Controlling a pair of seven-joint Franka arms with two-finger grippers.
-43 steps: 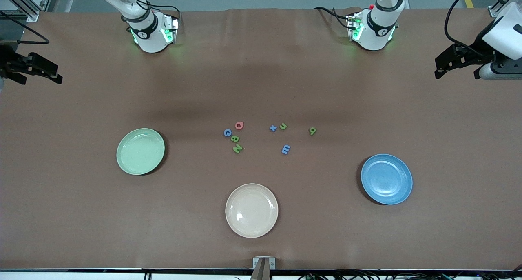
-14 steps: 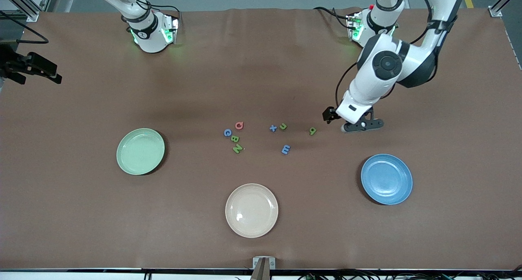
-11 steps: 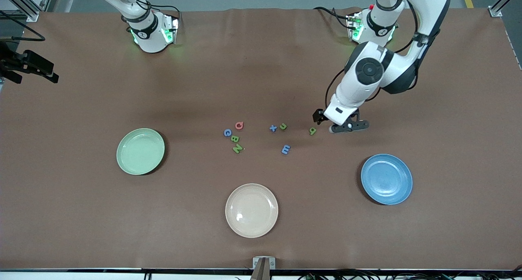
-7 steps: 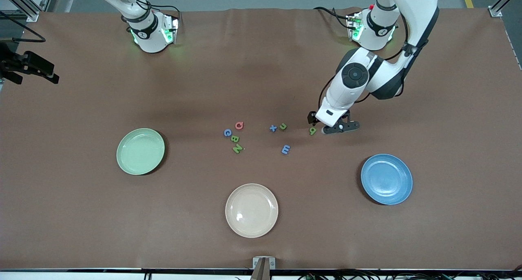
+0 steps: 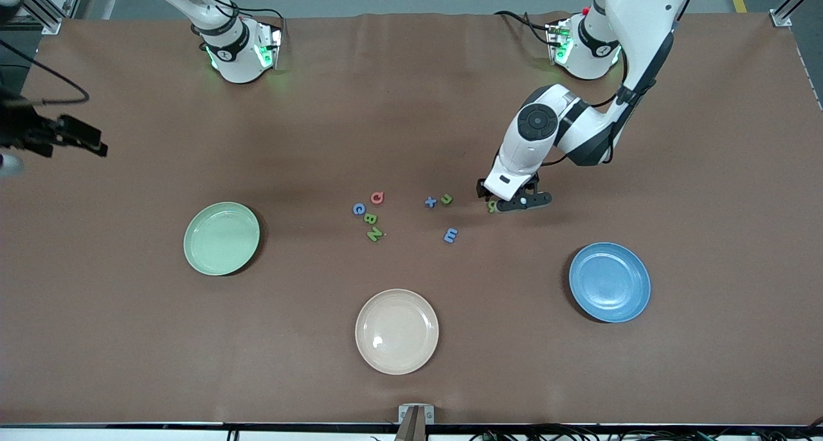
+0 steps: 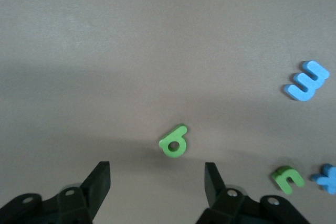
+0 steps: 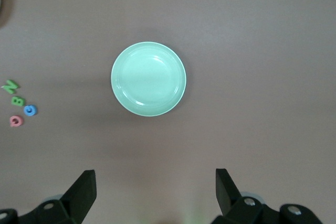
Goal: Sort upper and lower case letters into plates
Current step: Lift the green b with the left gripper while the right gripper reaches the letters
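The right pincer (image 7: 155, 190) hangs high over the brown surface (image 7: 252, 35), looking straight down. Its two dark fingers (image 7: 84, 188) stand wide apart with nothing between them. Pretty much centered under it is the pale green plate (image 7: 148, 79), round and shallow, with nothing in it. Well off to one side of the plate there's a little cluster of letters lying flat on the surface: a green N (image 7: 10, 85), a green B (image 7: 18, 100), a blue ring-shaped letter and a red one (image 7: 16, 121) that I can't read for sure. They're packed close together in a loose line, none of them anywhere near touching the plate.
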